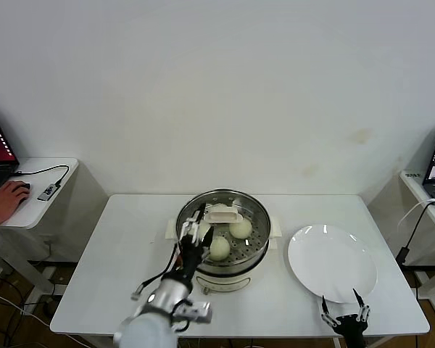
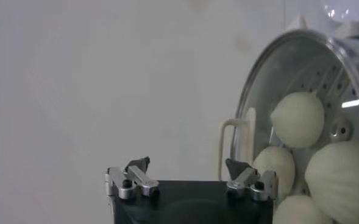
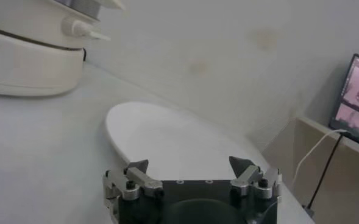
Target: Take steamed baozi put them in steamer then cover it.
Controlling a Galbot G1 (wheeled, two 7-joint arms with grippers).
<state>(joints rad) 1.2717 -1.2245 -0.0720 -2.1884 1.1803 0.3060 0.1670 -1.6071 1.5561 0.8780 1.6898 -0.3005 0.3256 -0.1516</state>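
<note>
- Left gripper (image 1: 201, 230), black fingers on the silver-grey arm nearest the head cam: hovers over the steamer's front-left rim, fingers spread wide, pinching nothing. Judgement: looks like a just-finished drop, since the jaws stand clear of the buns, tho one sits right beside them.
- White rectangular table (image 1: 109, 261): carries everything; steamer at its back-centre, plate toward the right edge, front strip bare.
- Round shiny steel steamer pot with perforated tray, white base and small white side handles (image 1: 257, 246): lidded already, it seems. The round clear glass cover w/ metal rim and cream-white oblong handle (image 1: 222, 214) appears to sit on the pot, handle at the middle of its top; the left wrist view shows buns thru glass, rim (image 2: 261, 73) edge-on. Can't tell if it's seated flat.
- Flat round white plate (image 1: 332, 262): empty, well apart from the steamer, near the table's right-front corner. Judgement: source dish, now cleared.
- Smooth round cream-white steamed baozi (image 1: 219, 248): inside the steamer on the tray. Head cam shows 2-3; left wrist view shows four (image 2: 297, 119). So loading looks done.
- Right gripper (image 1: 344, 317), black, at the table's front edge just beside the plate: parked, fingers apart, holding nothing; the right wrist view confirms (image 3: 191, 176).
</note>
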